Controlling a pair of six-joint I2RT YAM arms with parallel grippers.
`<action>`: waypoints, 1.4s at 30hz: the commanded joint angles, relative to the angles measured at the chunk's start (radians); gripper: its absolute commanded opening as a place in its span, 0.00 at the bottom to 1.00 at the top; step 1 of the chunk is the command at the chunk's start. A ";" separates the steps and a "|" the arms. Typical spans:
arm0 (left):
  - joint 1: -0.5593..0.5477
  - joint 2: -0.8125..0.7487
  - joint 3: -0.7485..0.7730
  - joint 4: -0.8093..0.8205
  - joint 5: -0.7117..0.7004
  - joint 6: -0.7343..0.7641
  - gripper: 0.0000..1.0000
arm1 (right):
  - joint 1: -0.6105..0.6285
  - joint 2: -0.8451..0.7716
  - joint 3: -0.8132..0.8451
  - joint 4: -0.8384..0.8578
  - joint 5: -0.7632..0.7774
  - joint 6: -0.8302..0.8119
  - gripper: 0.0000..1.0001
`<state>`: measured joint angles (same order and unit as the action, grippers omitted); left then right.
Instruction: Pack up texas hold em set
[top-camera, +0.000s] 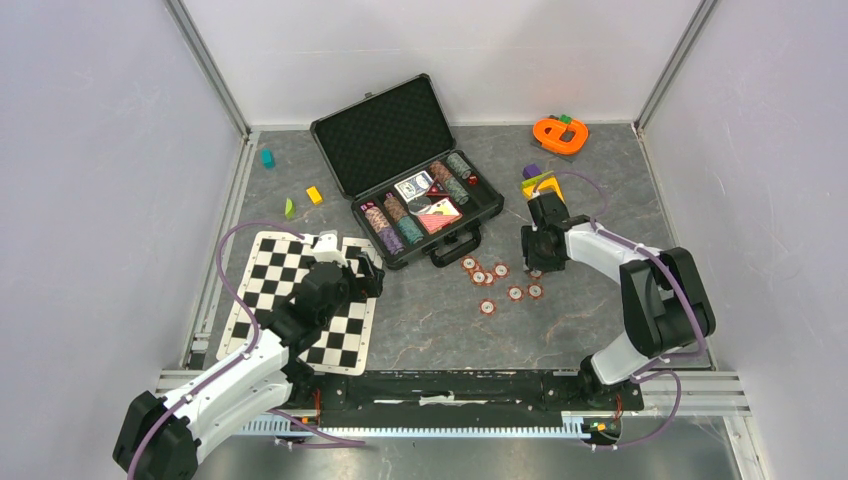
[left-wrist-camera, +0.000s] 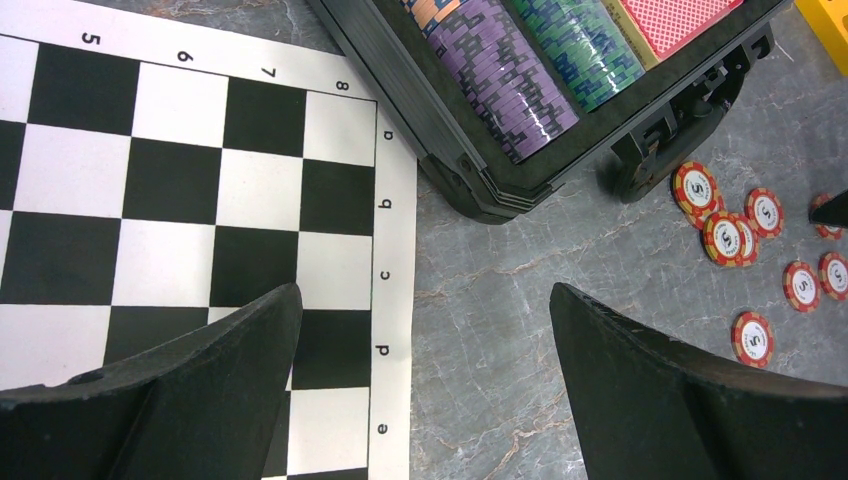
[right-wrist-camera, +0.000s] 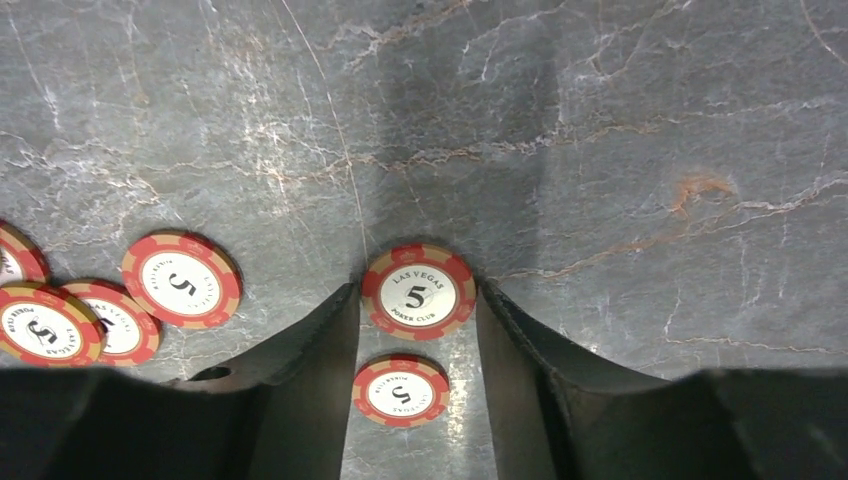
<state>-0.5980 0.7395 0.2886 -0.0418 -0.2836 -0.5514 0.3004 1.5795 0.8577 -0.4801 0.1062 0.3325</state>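
Left claw (left-wrist-camera: 425, 300) is spread wide, hovering over the right edge of the checkered mat (left-wrist-camera: 150, 200). The black briefcase (top-camera: 385, 135) sits open mid-desk, toward the far side, with chip stacks (top-camera: 395, 228) and card decks (top-camera: 412, 187) inside. Loose red-white chips (top-camera: 515, 293) lie on the desk (top-camera: 450, 335) just near of its handle. Right claw (top-camera: 533, 268) is at their right end, pinching one chip (right-wrist-camera: 418, 291) by its edges.

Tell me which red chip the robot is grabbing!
Find the open black briefcase; loose red-and-white chips lie on the table by its handle. The chip is at their right end, the only one pinched between the fingertips of the right gripper.
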 joint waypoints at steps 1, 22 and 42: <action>-0.003 -0.004 0.035 0.046 -0.014 0.030 1.00 | 0.013 0.024 -0.026 0.019 0.029 0.011 0.48; -0.004 -0.010 0.035 0.047 -0.011 0.028 1.00 | 0.047 -0.110 0.078 -0.093 0.032 0.009 0.43; -0.003 0.032 0.045 0.050 0.037 0.043 1.00 | 0.102 -0.163 0.041 -0.006 -0.058 -0.082 0.75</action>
<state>-0.5980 0.7452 0.2886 -0.0414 -0.2790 -0.5514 0.3958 1.4910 0.9161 -0.5362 0.0639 0.3107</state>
